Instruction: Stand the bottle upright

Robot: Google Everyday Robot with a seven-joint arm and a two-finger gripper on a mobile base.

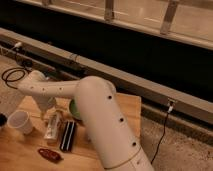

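Observation:
The bottle [52, 125] is slim and whitish with a pale label. It lies on its side on the wooden table [20, 155], between the white cup and the black bar. My white arm reaches from the lower right across the table to the left and bends down. My gripper [47, 109] hangs at the bottle's far end, just above it. The arm's last link leaves the gripper in view.
A white round cup [20, 121] stands left of the bottle. A black striped bar [67, 135] lies right of it. A small red object [49, 154] lies near the front. Something green [74, 108] shows behind the arm. Black cables [12, 75] lie beyond the table.

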